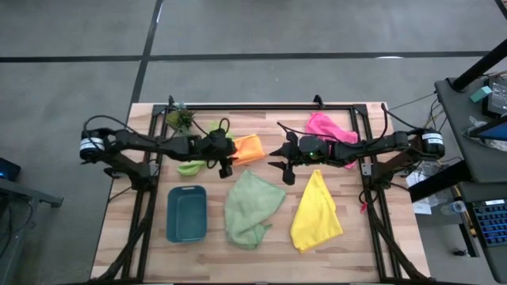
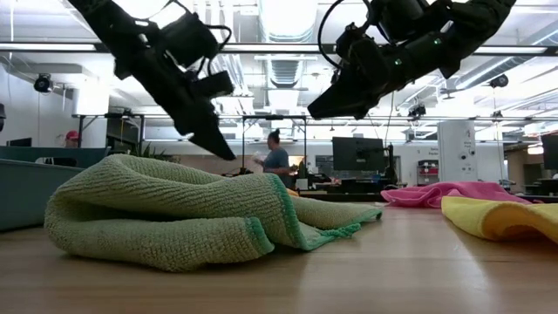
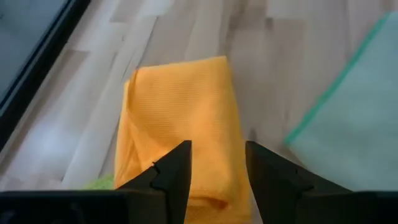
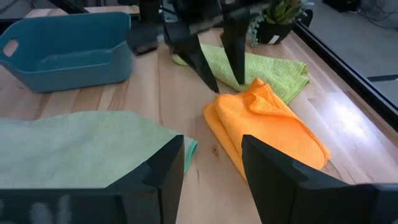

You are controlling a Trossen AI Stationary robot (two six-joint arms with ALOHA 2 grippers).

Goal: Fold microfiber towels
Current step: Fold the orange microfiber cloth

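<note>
Starting at your left on the wooden worktop [image 1: 119, 229]: small potted plant [image 1: 180, 119] at the far edge, teal tray [image 1: 187, 212] near the front. Lime green towel [image 1: 191, 167] lies flat between them, partly under the left arm; in the right wrist view it spreads behind the orange one. Left end effector [image 1: 225, 169] hangs just off the orange towel [image 1: 248, 149]; its fingers [image 3: 176, 169] stand apart with nothing between them, the cloth visible through the gap. Orange towel is folded into a compact rectangle, resting on the worktop near the far middle. Next, the pale sage green towel [image 1: 252, 207] sits in a loose crumpled heap at front centre, unfolded; in the low view it fills the foreground. Right end effector [image 1: 288, 172] is raised above the worktop, between the sage heap and the yellow towel, fingers parted and empty. Yellow towel [image 1: 316, 212] lies to its right, roughly triangular, one corner pointing back toward the arm. Pink towel [image 1: 326, 127] is bunched at the far edge, partly under the right arm. A person [image 2: 276, 160] stands in the room beyond.
</note>
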